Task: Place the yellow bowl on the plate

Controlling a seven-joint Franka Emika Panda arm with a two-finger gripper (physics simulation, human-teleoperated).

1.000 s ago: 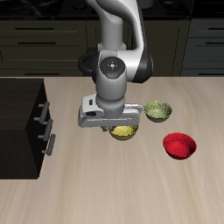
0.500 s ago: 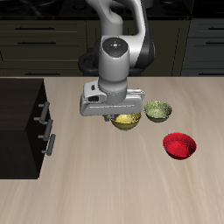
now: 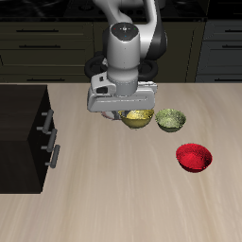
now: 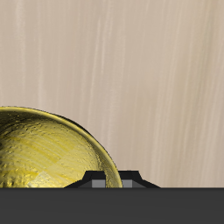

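My gripper (image 3: 131, 114) is shut on the rim of the yellow bowl (image 3: 139, 118) and holds it above the wooden table. In the wrist view the bowl (image 4: 44, 156) hangs close under the gripper (image 4: 105, 180), its mottled glossy inside showing, with bare table beneath it. The plate is mostly hidden; only its edge shows in the exterior view, just left of the yellow bowl. The arm covers part of the table behind the bowl.
An olive-green bowl (image 3: 171, 118) stands on the table close beside the held bowl. A red bowl (image 3: 194, 157) stands nearer the front edge. A black cabinet (image 3: 23, 132) with drawer handles occupies one side. A dark round object (image 3: 94, 68) sits behind the arm.
The gripper has risen and moved toward the back of the table, carrying the yellow bowl with it. The olive-green and red bowls have not moved.
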